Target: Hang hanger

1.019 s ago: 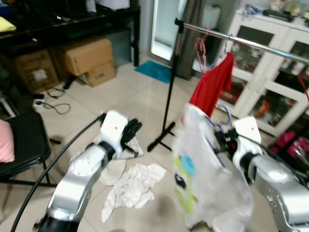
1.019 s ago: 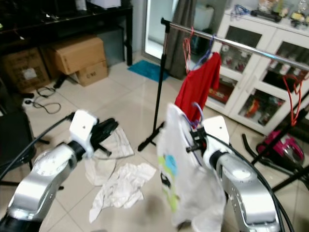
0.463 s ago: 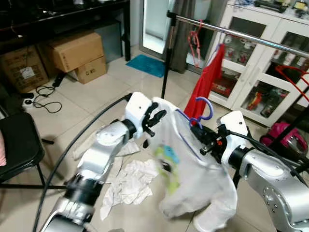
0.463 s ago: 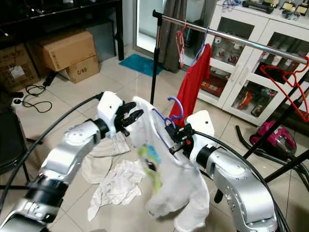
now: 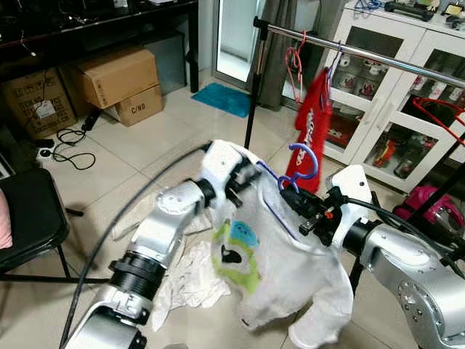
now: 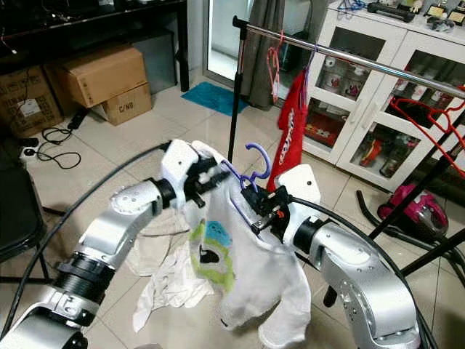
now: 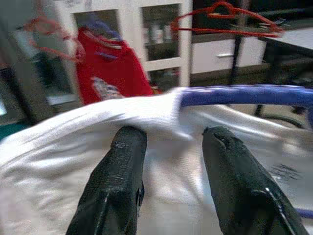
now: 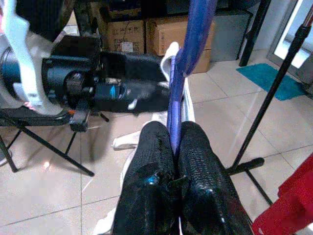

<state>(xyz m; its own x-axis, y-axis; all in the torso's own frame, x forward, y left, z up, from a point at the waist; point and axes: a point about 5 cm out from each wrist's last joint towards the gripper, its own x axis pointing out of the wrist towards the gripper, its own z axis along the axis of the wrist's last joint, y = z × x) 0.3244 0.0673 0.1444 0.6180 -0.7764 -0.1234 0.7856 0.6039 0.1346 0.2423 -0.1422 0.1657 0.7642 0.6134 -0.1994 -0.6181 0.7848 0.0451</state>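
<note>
We see blue hanger carrying white shirt, held up mid-frame, well below rail at 12 o'clock. Right gripper fingers clenched on hanger's neck. Left gripper at shirt's shoulder, 9 o'clock of hanger, fingers parted, resting against cloth. Red shirt on rail beside red hangers. White cloth on floor at 7 o'clock. Boxes at 10 o'clock.

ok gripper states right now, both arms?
Left gripper: open, fingers straddling the white shirt at its shoulder.
Right gripper: shut on the purple hanger.
</note>
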